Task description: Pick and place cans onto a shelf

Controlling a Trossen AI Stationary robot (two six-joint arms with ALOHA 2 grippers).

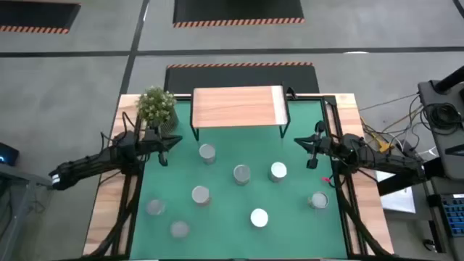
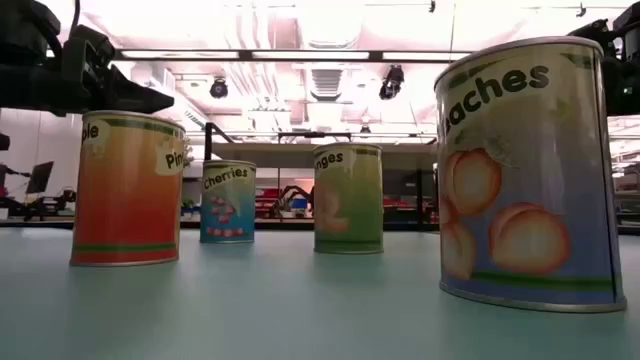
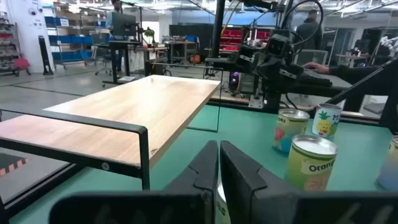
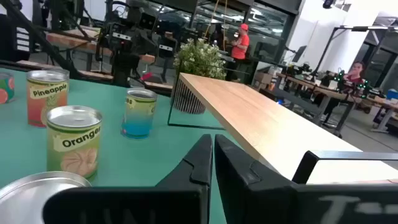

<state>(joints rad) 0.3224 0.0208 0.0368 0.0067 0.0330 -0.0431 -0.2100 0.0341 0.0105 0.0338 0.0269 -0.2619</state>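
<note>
Your left gripper (image 1: 176, 141) sat shut and empty at the left edge of the green table (image 1: 232, 217), its fingers (image 3: 208, 165) pressed together and pointing inward toward the table's middle, with the potted plant (image 1: 156, 106) just behind it on the far left corner. Moving right from there, you had eight cans standing upright and loose on the green surface, none of them on the shelf (image 1: 238, 106): one can (image 1: 155, 208) near the left side, another (image 1: 179, 229) close to the front edge, one (image 1: 200, 194) a little farther in, and a fourth (image 1: 207, 152) just in front of the shelf's left leg. Past the middle you had a can (image 1: 241, 172) at the centre, one (image 1: 259, 217) toward the front, one (image 1: 278, 171) below the shelf's right end, and the last (image 1: 318, 200) near the right edge. The shelf itself stood bare at the far side of the table, between the plant and the right arm. In the low view the labels read Pineapple (image 2: 128, 190), Cherries (image 2: 227, 200), Oranges (image 2: 348, 198) and Peaches (image 2: 530, 170). Your right gripper (image 1: 301, 142) was also closed on nothing, its fingers (image 4: 200, 163) touching, held beside the shelf's right end and pointing inward.
</note>
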